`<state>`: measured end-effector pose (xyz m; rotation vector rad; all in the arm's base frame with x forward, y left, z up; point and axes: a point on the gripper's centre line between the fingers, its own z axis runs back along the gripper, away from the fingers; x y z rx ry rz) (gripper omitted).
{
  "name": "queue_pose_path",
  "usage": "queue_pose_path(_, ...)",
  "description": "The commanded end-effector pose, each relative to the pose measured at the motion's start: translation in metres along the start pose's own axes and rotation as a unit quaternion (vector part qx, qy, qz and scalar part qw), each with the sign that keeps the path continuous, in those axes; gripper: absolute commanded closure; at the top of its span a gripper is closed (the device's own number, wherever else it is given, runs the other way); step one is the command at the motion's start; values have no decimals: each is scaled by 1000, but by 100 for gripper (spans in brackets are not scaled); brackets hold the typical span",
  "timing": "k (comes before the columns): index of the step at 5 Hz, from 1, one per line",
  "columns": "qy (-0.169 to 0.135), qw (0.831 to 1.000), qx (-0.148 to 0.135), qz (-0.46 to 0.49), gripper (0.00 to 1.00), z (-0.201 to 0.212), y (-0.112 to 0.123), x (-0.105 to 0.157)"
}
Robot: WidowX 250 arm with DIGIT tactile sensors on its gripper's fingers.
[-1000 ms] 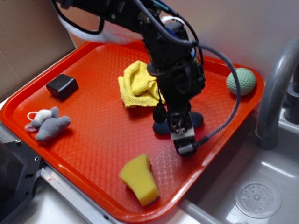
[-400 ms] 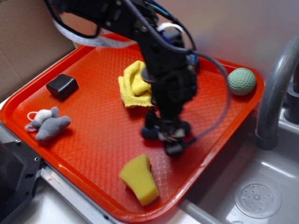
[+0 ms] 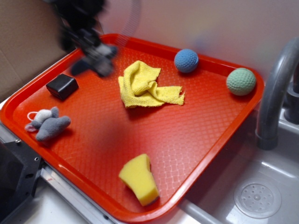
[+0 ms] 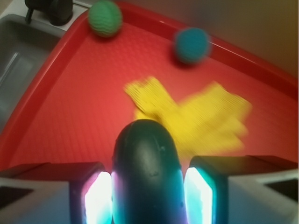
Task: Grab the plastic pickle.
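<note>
The plastic pickle, a dark blue-green capsule, stands between my two glowing finger pads in the wrist view, and both pads press its sides. My gripper is shut on it. In the exterior view the gripper is a motion-blurred shape above the far left of the red tray. The pickle shows there as a dark smear in its grip, lifted off the tray. Most of the arm is blurred or out of frame.
On the tray lie a yellow cloth, a blue ball, a green ball, a black block, a grey plush mouse and a yellow sponge. A grey faucet and sink sit to the right.
The gripper closed on the pickle at the tray's right-middle, lifted it and swung fast to the far left. The spot where the pickle lay is bare and the blue ball is uncovered.
</note>
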<state>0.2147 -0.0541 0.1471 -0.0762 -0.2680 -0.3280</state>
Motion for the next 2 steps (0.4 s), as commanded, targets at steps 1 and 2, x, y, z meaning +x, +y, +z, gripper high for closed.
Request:
queue_pose_path(1, -8, 996, -11, 89, 100, 61, 10, 21)
queue_pose_path(2, 32, 994, 1, 102, 100, 49, 8, 27)
